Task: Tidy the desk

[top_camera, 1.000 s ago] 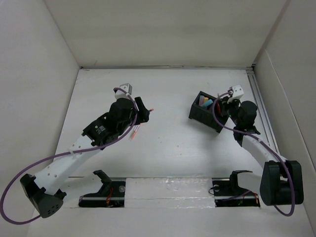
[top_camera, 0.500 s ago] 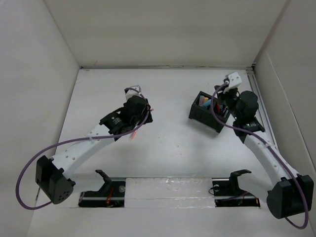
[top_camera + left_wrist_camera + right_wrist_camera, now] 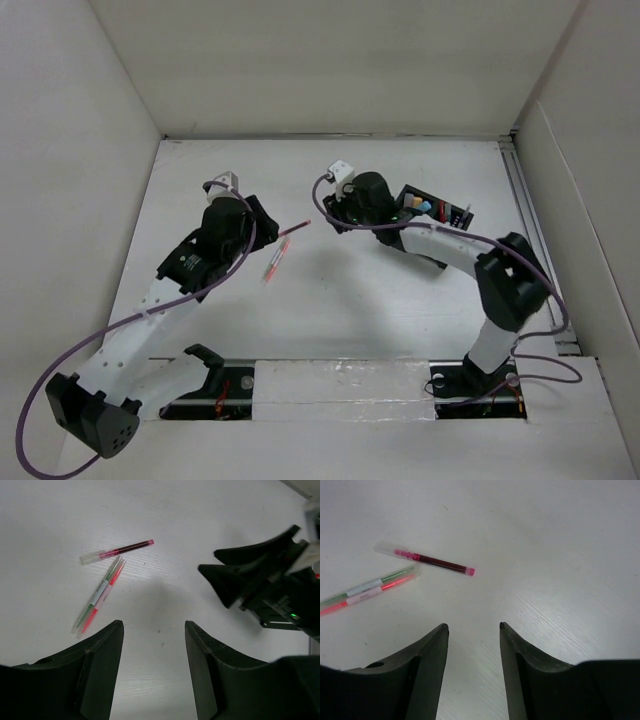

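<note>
The white desk [image 3: 350, 310] carries three loose pens at its middle left. A pink pen [image 3: 295, 229] lies nearest the right gripper; it also shows in the left wrist view [image 3: 117, 551] and the right wrist view [image 3: 432, 561]. A red pen and a green pen lie side by side [image 3: 272, 262], also seen in the left wrist view [image 3: 98, 595] and the right wrist view [image 3: 367, 590]. My left gripper [image 3: 262, 222] [image 3: 154, 626] is open and empty, just left of the pens. My right gripper [image 3: 325, 215] [image 3: 472, 626] is open and empty, just right of the pink pen.
A black compartmented organizer [image 3: 437, 214] with coloured items in it stands at the right, partly behind the right arm. White wall panels [image 3: 330, 70] close the desk in at the back and sides. The two grippers face each other closely across the pens.
My right arm has swung left from the organizer to the pens. My left gripper has drawn back to the left, uncovering the pens.
</note>
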`<action>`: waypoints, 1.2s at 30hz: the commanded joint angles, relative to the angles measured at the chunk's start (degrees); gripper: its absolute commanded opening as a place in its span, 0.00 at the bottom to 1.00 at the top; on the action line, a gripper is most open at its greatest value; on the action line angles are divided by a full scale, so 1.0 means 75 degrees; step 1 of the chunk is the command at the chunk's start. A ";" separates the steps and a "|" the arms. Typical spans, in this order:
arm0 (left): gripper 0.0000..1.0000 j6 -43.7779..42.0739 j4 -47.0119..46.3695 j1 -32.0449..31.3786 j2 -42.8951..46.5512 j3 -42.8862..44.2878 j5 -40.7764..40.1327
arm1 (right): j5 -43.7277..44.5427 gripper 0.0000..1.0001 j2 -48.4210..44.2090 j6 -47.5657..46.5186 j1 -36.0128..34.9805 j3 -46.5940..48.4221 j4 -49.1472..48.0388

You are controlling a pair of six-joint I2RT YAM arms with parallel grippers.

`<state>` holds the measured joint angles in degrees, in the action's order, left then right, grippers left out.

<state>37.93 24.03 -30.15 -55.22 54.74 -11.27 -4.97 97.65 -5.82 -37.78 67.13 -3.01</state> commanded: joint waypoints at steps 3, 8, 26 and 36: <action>0.49 0.0333 0.0112 0.0012 0.0870 -0.0279 0.0412 | 0.0546 0.54 0.1498 0.2119 -0.0365 0.1382 0.0353; 0.54 -0.0052 0.0369 0.0012 0.1292 0.0013 0.0238 | 0.1400 0.58 0.2214 0.3856 -0.0774 0.2028 0.0915; 0.58 -0.1202 0.0663 -0.0936 0.2054 0.0611 0.0342 | 0.2936 0.59 0.4289 0.8041 -0.1455 0.4501 0.2989; 0.58 -0.1554 0.0803 -0.1803 0.2335 0.0904 -0.0372 | 0.3792 0.56 0.5318 0.8780 -0.1596 0.6726 0.5391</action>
<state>28.23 30.33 -42.33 -38.87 58.48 -11.27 20.03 135.41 57.23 -48.84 111.96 28.51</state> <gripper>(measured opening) 0.577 0.571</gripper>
